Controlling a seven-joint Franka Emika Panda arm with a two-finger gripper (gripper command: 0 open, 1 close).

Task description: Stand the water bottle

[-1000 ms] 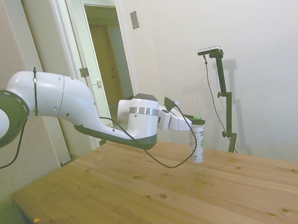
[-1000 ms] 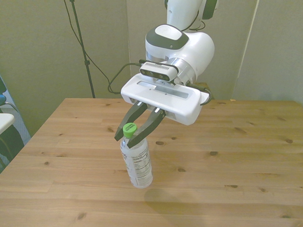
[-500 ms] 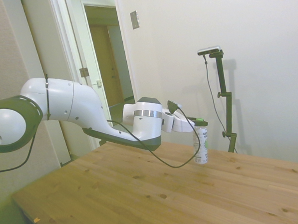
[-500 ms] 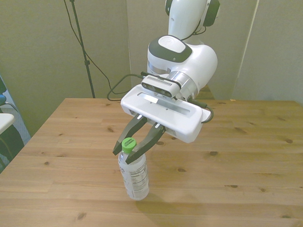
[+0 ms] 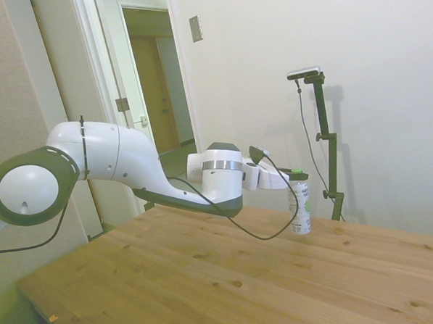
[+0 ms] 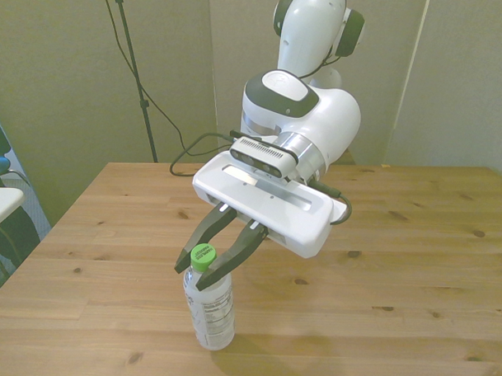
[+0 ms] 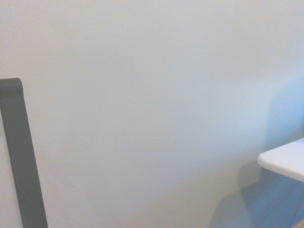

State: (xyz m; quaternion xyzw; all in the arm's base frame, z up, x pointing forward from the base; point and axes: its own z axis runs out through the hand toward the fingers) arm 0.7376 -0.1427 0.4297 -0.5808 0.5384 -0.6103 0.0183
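the claw [image 6: 205, 265] is clamped on the neck of the water bottle [image 6: 208, 310], its two dark fingers [image 6: 232, 257] closing in a v just under the green cap [image 6: 202, 254]. the bottle hangs close to upright, leaning slightly, with its base at or just touching the worktop [image 6: 397, 267]; from the front view it is hard to say whether the bottom is fully seated. in that view the bottle sits near the worktop's near edge, toward the front view's left of the middle, and casts a soft shadow on the wood beside its base. its white label with green and dark print faces the camera.

in the side view the white arm [image 5: 129, 166] stretches out nearly level over the worktop [image 5: 172, 280], and the claw [image 5: 296, 175] grips the water bottle [image 5: 300, 208] at the top, the bottle upright with its base down at the wood surface. a black cable [image 5: 260, 229] loops down from the wrist and back up beside the bottle.

the wrist view shows only a pale wall [image 7: 142, 95], a dark vertical strip [image 7: 21, 156] and the corner of a white ledge [image 7: 285, 161]; the bottle does not show there.
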